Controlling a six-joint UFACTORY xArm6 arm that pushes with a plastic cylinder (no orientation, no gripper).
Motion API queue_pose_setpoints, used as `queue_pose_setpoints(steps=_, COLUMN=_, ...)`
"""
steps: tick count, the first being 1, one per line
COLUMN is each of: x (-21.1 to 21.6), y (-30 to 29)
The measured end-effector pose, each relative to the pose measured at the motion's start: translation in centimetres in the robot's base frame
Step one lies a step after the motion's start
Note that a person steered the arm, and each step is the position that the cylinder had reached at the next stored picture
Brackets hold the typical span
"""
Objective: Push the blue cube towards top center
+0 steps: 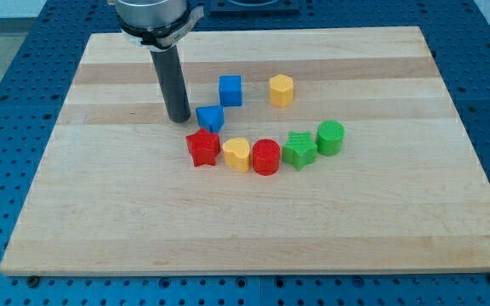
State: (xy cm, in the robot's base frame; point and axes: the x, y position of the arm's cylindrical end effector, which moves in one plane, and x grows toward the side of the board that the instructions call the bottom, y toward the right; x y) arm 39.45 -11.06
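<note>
The blue cube [230,90] sits on the wooden board, a little above the middle. My tip [178,118] rests on the board to the cube's lower left, apart from it. A blue wedge-shaped block [211,118] lies just right of my tip, close to it; I cannot tell whether they touch.
A yellow hexagonal block [282,89] lies right of the blue cube. Below them runs a curved row: a red star-like block [202,148], a yellow block [237,155], a red cylinder [266,157], a green star-like block [299,150] and a green cylinder [331,138]. The board's top edge [262,32] lies above.
</note>
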Motion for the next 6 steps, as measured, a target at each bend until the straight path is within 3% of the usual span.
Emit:
queue_pose_setpoints(steps=4, x=0.2, y=5.8)
queue_pose_setpoints(steps=6, x=-9.0, y=9.0)
